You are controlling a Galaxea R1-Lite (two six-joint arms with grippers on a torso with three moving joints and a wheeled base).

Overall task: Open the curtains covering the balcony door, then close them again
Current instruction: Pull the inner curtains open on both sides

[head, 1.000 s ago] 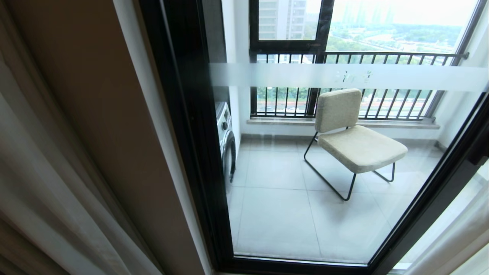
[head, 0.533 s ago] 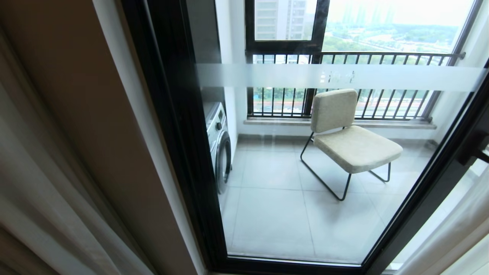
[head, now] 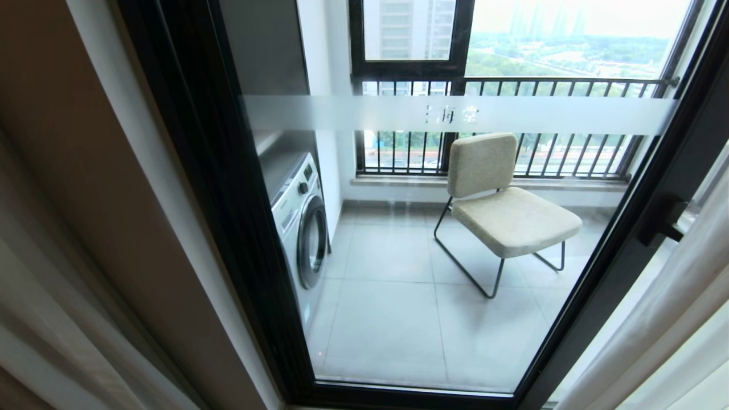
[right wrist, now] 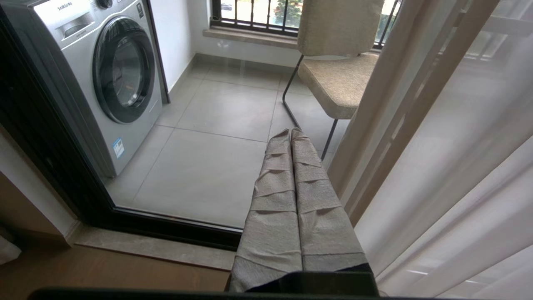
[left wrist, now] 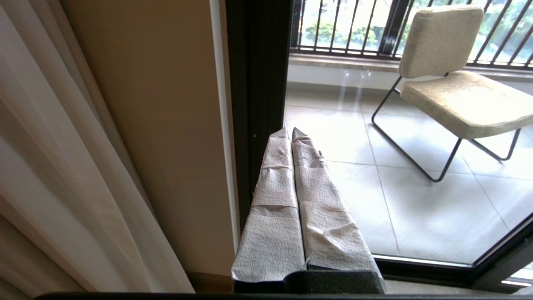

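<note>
Curtains (head: 655, 319) pleated, drawn aside; balcony door (head: 444, 239) glass bare; both end effectors' paper-wrapped fingers (left wrist: 291, 200) pressed together.

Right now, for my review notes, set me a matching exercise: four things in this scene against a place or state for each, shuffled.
Things:
1. washing machine
2. chair
3. curtains
4. left gripper

Places or states:
A. drawn aside, leaving the balcony door glass uncovered
B. shut, holding nothing
C. on the balcony tiles before the railed window
D. against the balcony's left wall

Pairs: 1-D, 2-C, 3-A, 4-B
</note>
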